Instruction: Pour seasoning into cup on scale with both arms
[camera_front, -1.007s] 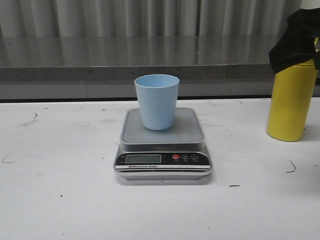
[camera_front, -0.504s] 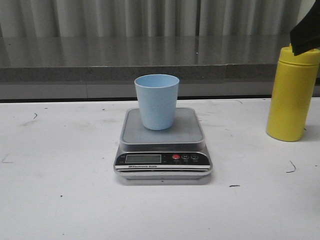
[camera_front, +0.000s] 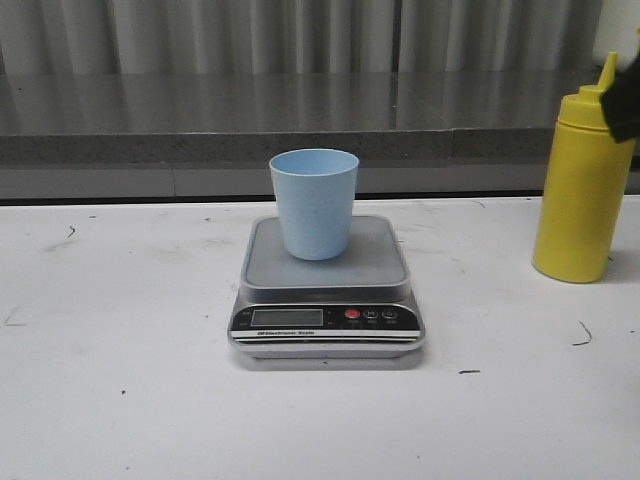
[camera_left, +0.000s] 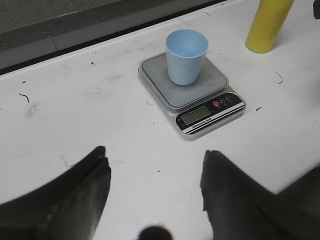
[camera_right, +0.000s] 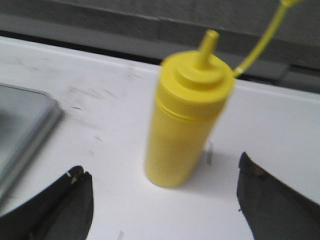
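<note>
One yellow seasoning bottle (camera_front: 583, 180) stands upright on the white table (camera_front: 120, 400), off to the right and well apart from the scale (camera_front: 327, 290). Its pointed nozzle is bare, and the thin tethered tip cover arcs away from the cap in the right wrist view. One light blue cup (camera_front: 314, 203) sits upright on the scale's grey platform, toward the back of it. There is one scale, its black front panel facing me with one red button and two dark ones; the display is too small to read.

The right gripper (camera_right: 165, 200) hangs over the bottle with its two fingers (camera_right: 60, 205) spread wide on either side, touching nothing; from the front only a dark scrap of it shows at the right edge beside the cap. The left gripper (camera_left: 155, 185) is only part open and holds nothing, hanging above bare table near the scale. Its finger bases are cut off by the picture's edge.
</note>
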